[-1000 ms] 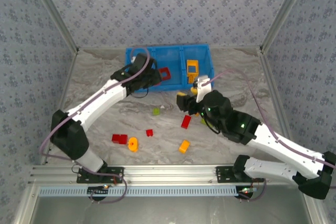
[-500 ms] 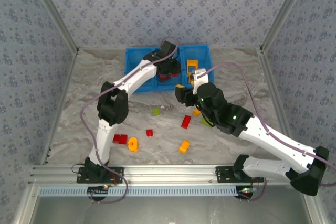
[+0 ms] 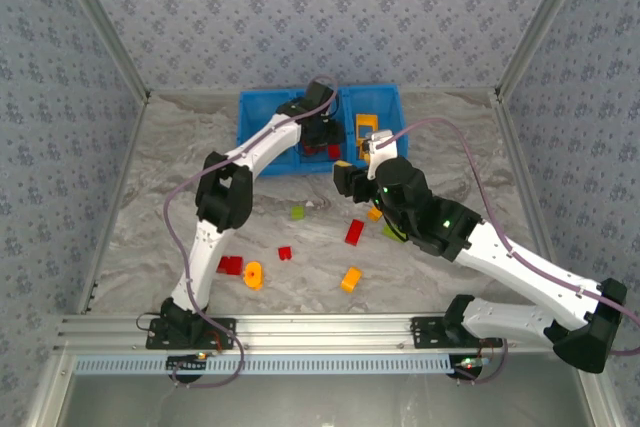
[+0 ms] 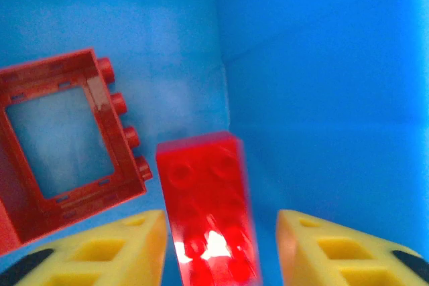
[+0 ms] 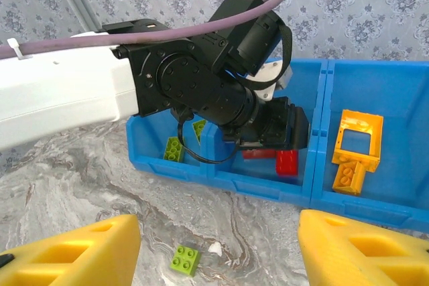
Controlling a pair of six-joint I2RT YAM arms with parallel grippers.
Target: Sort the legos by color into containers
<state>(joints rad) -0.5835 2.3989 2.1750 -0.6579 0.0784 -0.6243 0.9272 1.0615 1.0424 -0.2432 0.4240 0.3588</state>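
Left gripper point(image 4: 220, 232) is hanging deep inside the blue bin point(image 3: 262, 117). On its own wrist camera we are seeing its yellow fingers point(image 4: 120, 252) standing parted around a solid red brick point(image 4: 208, 192). A sliver of blue floor is showing between the brick and one finger, so the jaws are sitting open, not pinching. Just beside that brick an open red frame point(image 4: 60, 138) is lying flat.

Over on the right wrist camera we are getting what the close-up is missing. This is the middle compartment, with green bricks point(image 5: 175, 147) lying in the left one and an orange frame point(image 5: 358, 145) in the right one. Right gripper point(image 5: 219, 232) is hovering over the table point(image 5: 80, 172), fingers spread wide and carrying nothing, with a lone green brick point(image 5: 184, 258) lying below it.

From overhead we are picking out more loose pieces on the marble, well apart from the bin, among them a red block point(image 3: 228, 265) and an orange block point(image 3: 350, 278).
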